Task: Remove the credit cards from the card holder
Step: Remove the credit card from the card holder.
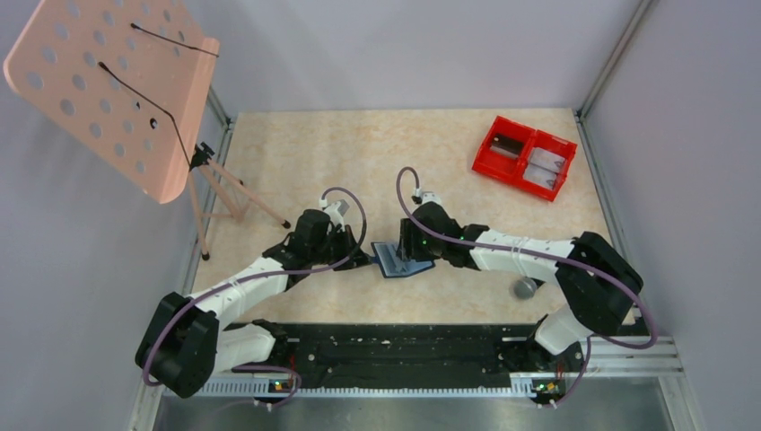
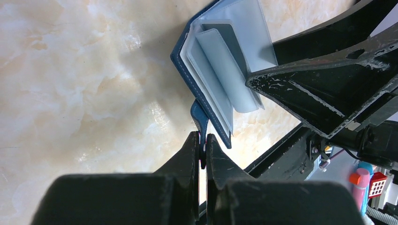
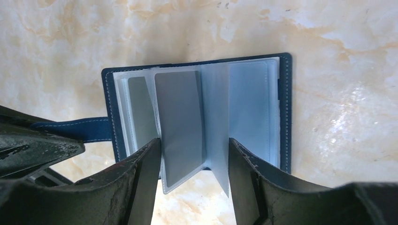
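Note:
The navy card holder (image 1: 401, 260) is held open above the marble table between both arms, its pale blue pocket leaves fanned upward (image 3: 248, 108). My left gripper (image 2: 202, 140) is shut on the holder's navy strap (image 2: 199, 115) at its edge. My right gripper (image 3: 195, 143) stands open over the holder, with two clear pocket leaves upright between its fingers. One leaf holds a grey credit card (image 3: 180, 122); a second grey card (image 3: 141, 110) shows in a leaf further left. In the left wrist view the right gripper's fingers (image 2: 319, 89) press over the open holder (image 2: 220, 61).
A red two-compartment bin (image 1: 549, 136) sits at the far right of the table. A grey and black object lies by the right arm's base. A pink perforated stand (image 1: 117, 90) on a tripod (image 1: 233, 193) rises at the far left.

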`<action>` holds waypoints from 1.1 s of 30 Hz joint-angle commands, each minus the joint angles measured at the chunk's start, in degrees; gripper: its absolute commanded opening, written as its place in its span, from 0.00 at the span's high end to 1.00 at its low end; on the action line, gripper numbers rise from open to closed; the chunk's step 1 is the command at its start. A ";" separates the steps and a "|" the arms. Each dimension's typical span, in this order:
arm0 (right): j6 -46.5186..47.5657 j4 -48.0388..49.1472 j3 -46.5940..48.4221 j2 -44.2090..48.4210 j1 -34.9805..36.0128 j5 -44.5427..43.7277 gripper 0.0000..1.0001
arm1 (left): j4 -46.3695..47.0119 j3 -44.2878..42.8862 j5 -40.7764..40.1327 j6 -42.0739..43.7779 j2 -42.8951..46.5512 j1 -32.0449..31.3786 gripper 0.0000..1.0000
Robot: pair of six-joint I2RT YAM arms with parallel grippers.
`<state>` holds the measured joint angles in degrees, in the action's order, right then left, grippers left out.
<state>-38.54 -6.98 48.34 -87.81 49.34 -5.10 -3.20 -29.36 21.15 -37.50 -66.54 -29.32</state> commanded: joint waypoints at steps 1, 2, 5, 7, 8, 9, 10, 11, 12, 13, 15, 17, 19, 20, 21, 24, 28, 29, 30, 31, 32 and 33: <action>2.51 -3.48 2.90 1.25 -0.27 -4.02 0.47 | 0.74 -1.60 -0.06 1.09 0.62 -0.06 1.00; 2.79 -4.08 3.26 1.21 -0.23 -4.53 0.46 | 0.81 -1.58 -0.05 1.10 0.69 -0.10 1.00; 3.73 -5.08 4.05 1.16 -0.27 -5.35 0.46 | 0.65 -1.55 -0.14 1.20 0.94 -0.07 1.00; 4.28 -5.51 4.55 1.15 -0.23 -5.47 0.45 | 0.58 -1.56 -0.14 1.22 0.89 -0.12 1.00; 4.40 -5.82 4.77 1.11 -0.21 -5.56 0.45 | 0.57 -1.57 -0.14 1.20 0.82 -0.07 1.00; 4.59 -6.06 4.97 1.06 -0.29 -5.73 0.45 | 0.58 -1.57 -0.14 1.20 0.87 -0.09 1.00; 4.73 -6.41 5.25 1.06 -0.24 -5.96 0.45 | 0.60 -1.52 -0.14 1.22 0.89 -0.09 1.00; 4.90 -6.61 5.39 1.06 -0.25 -6.12 0.45 | 0.57 -1.51 -0.24 1.29 0.89 -0.12 1.00; 5.15 -6.97 5.68 1.15 -0.24 -6.35 0.45 | 0.57 -1.42 -0.27 1.30 0.89 -0.08 1.00; 5.42 -7.44 6.02 1.11 -0.32 -6.51 0.46 | 0.52 -1.46 -0.31 1.42 0.82 -0.12 1.00; 5.99 -8.52 6.89 1.36 -0.70 -6.91 0.46 | 0.13 -1.57 -0.58 1.78 0.63 -0.12 1.00; 6.67 -9.35 7.44 1.84 -1.45 -6.49 0.47 | -0.45 -1.70 -1.35 2.21 0.46 -0.08 1.00; 7.33 -9.37 7.57 2.42 -2.79 -4.86 0.49 | -1.62 -2.00 -2.91 2.57 0.34 -0.05 1.00; 7.84 -8.87 7.32 2.75 -3.74 -3.21 0.51 | -2.20 -2.33 -3.52 2.71 0.39 0.01 1.00; 8.15 -7.72 6.91 2.89 -5.08 -0.76 0.52 | -2.87 -2.64 -4.35 2.84 0.56 -0.02 0.98; 9.20 -4.89 5.47 3.38 -9.61 7.06 0.57 | -6.11 -4.52 -7.53 2.91 1.19 -0.02 0.91; 10.35 -1.31 4.51 2.91 -12.65 15.42 0.63 | -8.66 -6.19 -9.82 2.52 2.10 0.03 0.85; 10.07 0.00 4.23 2.62 -13.15 17.61 0.64 | -8.78 -6.38 -9.77 2.59 2.05 0.04 0.85; 9.85 1.43 3.79 2.38 -13.29 19.61 0.65 | -8.91 -6.57 -9.77 2.56 1.85 -0.03 0.84; 9.43 2.65 3.50 2.12 -13.30 21.47 0.65 | -8.99 -6.73 -9.65 2.59 1.59 0.03 0.84; 8.83 3.95 3.11 1.79 -13.28 23.26 0.65 | -9.01 -6.83 -9.51 2.48 1.25 0.00 0.83; 7.61 5.54 2.51 1.46 -13.28 24.83 0.64 | -9.01 -6.91 -9.50 2.30 0.90 -0.03 0.82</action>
<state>-29.74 -8.86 52.38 -86.96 35.94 9.21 -11.70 -33.98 12.93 -35.62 -65.95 -29.32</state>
